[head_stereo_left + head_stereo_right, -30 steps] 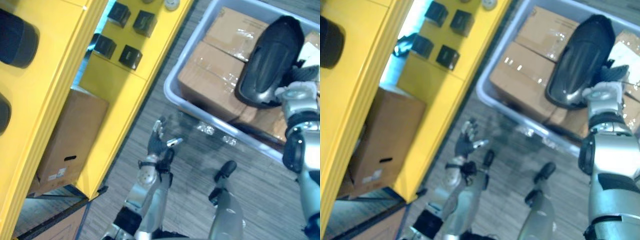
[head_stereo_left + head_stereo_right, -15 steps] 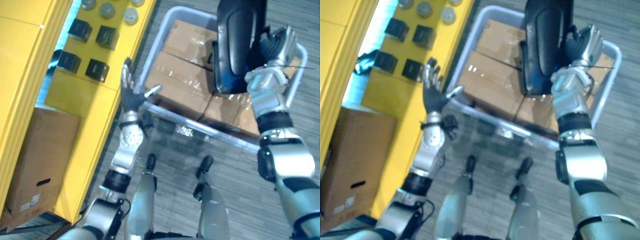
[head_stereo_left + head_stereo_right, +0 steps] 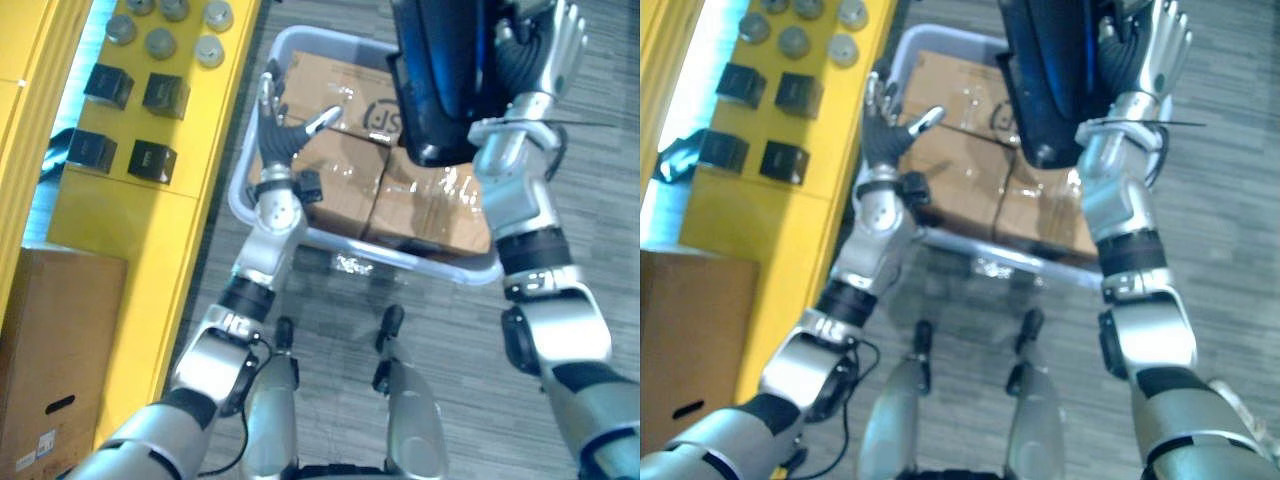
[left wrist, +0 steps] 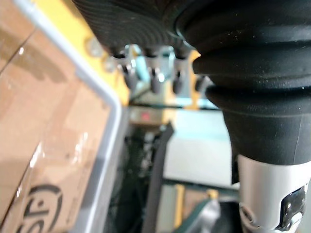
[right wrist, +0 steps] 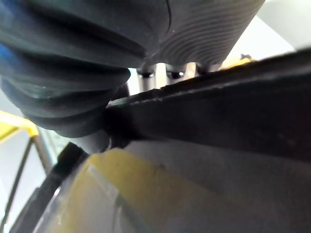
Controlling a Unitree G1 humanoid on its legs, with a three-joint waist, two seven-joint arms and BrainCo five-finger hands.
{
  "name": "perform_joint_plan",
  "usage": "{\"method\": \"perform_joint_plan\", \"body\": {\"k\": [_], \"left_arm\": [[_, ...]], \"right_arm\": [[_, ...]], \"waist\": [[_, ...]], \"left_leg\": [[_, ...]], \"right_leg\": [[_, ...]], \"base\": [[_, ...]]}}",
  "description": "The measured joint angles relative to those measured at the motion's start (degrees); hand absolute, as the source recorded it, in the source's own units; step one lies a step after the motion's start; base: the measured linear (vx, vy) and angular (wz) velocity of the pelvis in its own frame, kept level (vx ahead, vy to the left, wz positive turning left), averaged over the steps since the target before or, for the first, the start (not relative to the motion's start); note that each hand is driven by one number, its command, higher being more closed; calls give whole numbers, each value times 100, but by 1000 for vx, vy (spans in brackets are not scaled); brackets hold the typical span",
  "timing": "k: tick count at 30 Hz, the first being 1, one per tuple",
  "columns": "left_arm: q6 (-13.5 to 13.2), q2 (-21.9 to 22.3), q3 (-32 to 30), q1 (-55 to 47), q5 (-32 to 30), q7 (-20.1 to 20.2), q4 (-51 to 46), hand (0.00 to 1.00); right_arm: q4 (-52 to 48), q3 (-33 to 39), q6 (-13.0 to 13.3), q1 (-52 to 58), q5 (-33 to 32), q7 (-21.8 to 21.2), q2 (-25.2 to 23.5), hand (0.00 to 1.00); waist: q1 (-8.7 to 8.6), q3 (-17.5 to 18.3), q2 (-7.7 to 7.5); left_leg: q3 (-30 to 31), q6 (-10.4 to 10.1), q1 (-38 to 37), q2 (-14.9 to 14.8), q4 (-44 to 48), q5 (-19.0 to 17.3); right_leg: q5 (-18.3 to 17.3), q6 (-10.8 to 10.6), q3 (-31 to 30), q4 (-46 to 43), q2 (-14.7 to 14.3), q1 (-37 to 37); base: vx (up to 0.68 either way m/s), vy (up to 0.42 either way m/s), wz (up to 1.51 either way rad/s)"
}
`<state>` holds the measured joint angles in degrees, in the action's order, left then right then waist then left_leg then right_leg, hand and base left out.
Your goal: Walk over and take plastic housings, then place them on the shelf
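Black glossy plastic housing (image 3: 440, 70): upright above grey plastic bin (image 3: 240, 195) of taped brown cardboard boxes (image 3: 340, 190), clamped at its edge in right robot hand (image 3: 540, 50). Left robot hand (image 3: 280, 135) spread open over bin's rim, beside yellow shelf (image 3: 190, 160).

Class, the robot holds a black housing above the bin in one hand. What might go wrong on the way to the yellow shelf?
1. The right hand grips the long housing at one side only; it may tip or slip and fall onto the boxes in the bin.
2. The open left hand hangs over the bin's rim and might catch it in a turn.
3. The shelf bears black cubes and discs, which the housing may knock.
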<state>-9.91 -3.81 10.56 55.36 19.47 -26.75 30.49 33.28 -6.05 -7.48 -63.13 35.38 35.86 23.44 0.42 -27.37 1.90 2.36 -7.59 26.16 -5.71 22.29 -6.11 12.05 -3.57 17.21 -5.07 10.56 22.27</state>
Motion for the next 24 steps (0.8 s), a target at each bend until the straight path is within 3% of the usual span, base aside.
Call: {"method": "perform_joint_plan", "body": {"k": [6, 24], "left_arm": [[-2, 25, 195, 520, 280, 14, 563, 0], [44, 428, 253, 814, 998, 105, 1697, 0]], "right_arm": [[-363, -349, 57, 96, 263, 160, -350, 100], [-367, -1102, 247, 184, 504, 178, -910, 100]], "waist": [[-66, -151, -290], [-114, -149, -295]], "left_leg": [[-99, 10, 38, 3, 61, -51], [-115, 39, 147, 16, 197, -99]], "right_leg": [[-26, -9, -114, -139, 26, 145], [-32, -16, -141, -227, 54, 211]], "base": [[-12, 28, -8], [-2, 11, 0]]}}
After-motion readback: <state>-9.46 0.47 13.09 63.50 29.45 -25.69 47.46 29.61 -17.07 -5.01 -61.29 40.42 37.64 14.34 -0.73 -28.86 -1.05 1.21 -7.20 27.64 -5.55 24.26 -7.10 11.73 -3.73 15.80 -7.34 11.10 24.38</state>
